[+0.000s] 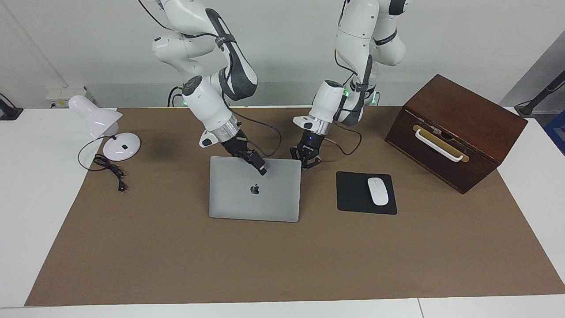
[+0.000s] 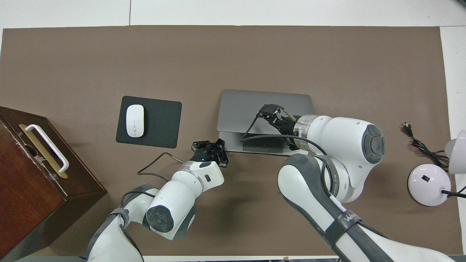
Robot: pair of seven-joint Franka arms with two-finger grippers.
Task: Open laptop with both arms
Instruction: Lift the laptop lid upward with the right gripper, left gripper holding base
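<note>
The silver-grey laptop (image 1: 247, 198) lies mid-table with its lid (image 2: 240, 109) raised a little off the base (image 2: 233, 145). A strip of deck and trackpad shows along the edge nearer to the robots. My right gripper (image 1: 259, 167) is at the middle of that lifted lid edge and is open; it also shows in the overhead view (image 2: 270, 111). My left gripper (image 1: 310, 160) is low at the laptop's corner toward the mouse pad, fingers spread beside the base, and it shows in the overhead view (image 2: 210, 148) too.
A black mouse pad (image 1: 353, 198) with a white mouse (image 1: 378, 191) lies beside the laptop toward the left arm's end. A brown wooden box (image 1: 454, 132) stands past it. A white desk lamp (image 1: 110, 132) and its cable are at the right arm's end.
</note>
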